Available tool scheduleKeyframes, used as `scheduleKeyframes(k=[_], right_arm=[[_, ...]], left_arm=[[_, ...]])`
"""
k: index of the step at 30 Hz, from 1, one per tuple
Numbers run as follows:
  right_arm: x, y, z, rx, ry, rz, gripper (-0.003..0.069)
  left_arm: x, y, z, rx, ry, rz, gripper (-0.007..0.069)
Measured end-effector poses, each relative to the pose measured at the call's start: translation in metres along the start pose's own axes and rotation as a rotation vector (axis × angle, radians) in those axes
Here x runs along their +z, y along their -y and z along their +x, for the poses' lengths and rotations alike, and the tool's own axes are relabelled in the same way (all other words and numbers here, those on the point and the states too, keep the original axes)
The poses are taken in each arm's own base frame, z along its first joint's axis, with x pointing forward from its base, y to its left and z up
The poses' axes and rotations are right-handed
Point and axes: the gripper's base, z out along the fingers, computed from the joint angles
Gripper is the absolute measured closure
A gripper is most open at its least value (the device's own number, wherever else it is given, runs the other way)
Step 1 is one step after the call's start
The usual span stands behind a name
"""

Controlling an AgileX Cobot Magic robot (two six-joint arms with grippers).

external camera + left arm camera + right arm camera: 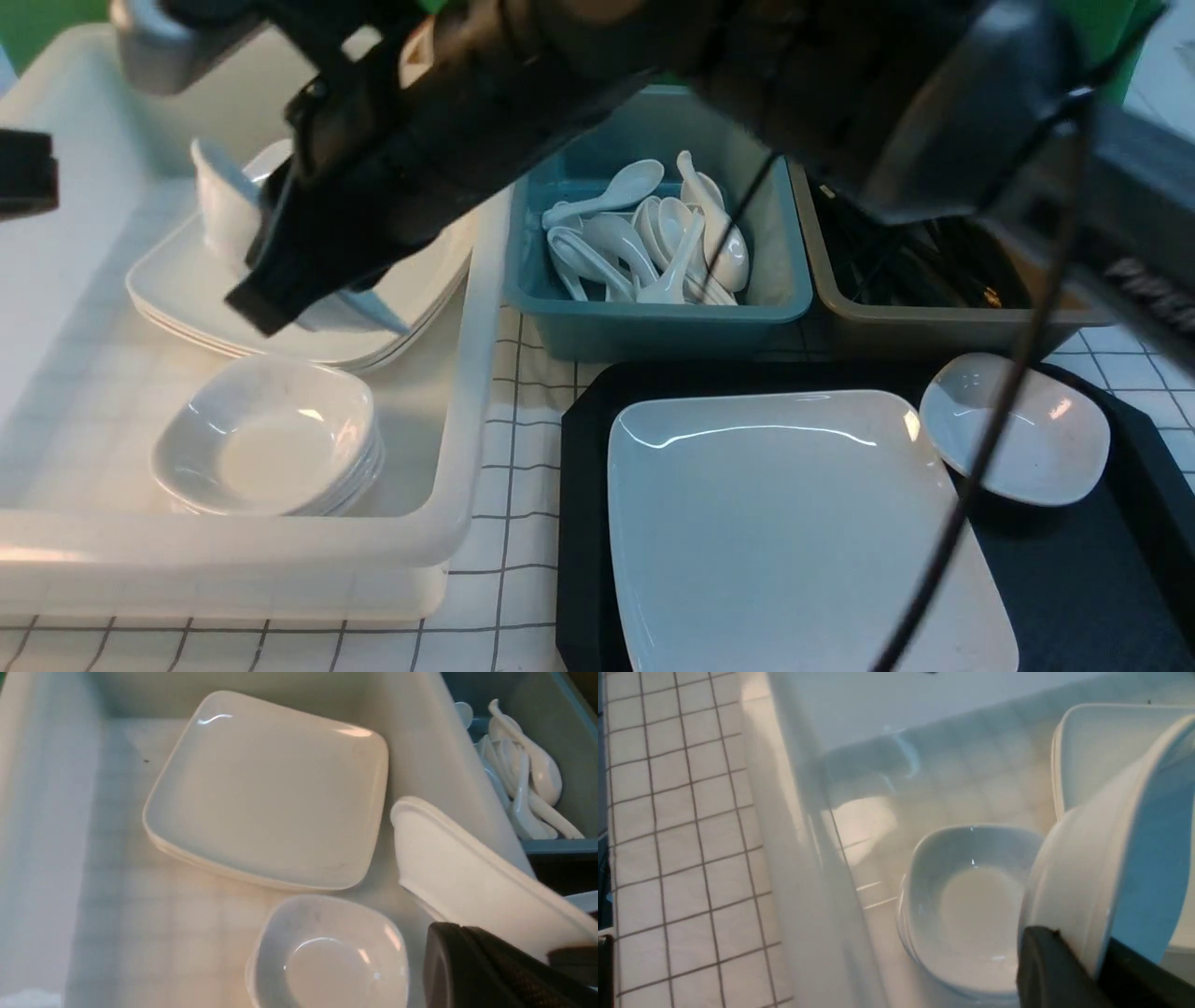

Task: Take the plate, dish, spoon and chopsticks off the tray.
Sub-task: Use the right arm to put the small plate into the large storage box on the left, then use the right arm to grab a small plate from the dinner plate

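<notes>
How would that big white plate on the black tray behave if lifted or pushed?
The plate looks glossy, so probably slippery to pinch. It seems rigid ceramic, likely breakable if dropped. Wide and shallow, it should slide on the tray rather than tip.

Blurred right arm (560, 103) hides part of stacked plates (187, 289); plate (794, 532) and tray (583, 523) cut by front view's lower edge; brown tub (934, 322) contents dark, probably chopsticks (943, 266); held dish (1087, 882) cropped in right wrist view

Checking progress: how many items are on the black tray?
2: the large plate on the tray's left, a small dish at its far right corner. Its near edge is out of frame; more may hide.
</notes>
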Motion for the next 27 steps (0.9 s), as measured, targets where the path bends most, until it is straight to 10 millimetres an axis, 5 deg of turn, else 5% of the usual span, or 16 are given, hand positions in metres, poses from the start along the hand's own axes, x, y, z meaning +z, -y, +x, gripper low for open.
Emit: scheduleKeyframes(k=[7,11,15,19,22,25,27], right_arm=[[0.075,-0.012,0.022,-0.054,-0.118,0.018,0.0603],[0.092,-0.015,0.03,-0.064,-0.136,0.018,0.0547],[0.093,-0.018,0.029,-0.006,-0.135,0.021,0.0382],[0.084,-0.019,0.025,0.032,-0.136,0.022,0.0253],[0.051,-0.023,0.01,0.041,-0.121,0.024,0.0137],[0.011,-0.022,-0.001,0.007,-0.138,0.077,0.0125],[-0.018,-0.015,-0.002,-0.021,-0.198,0.196,0.0186]], left_arm=[[0.005,-0.011,0.031,-0.053,-0.066,-0.045,0.0627],[0.008,-0.01,0.035,-0.07,-0.081,-0.031,0.0627],[0.008,-0.007,0.034,-0.094,-0.074,0.0,0.0627],[0.008,-0.006,0.034,-0.1,-0.069,0.012,0.0627],[0.008,-0.004,0.033,-0.107,-0.061,0.038,0.0627],[0.008,0.0,0.032,-0.1,-0.05,0.083,0.0627],[0.007,0.004,0.03,-0.104,-0.038,0.125,0.0627]])
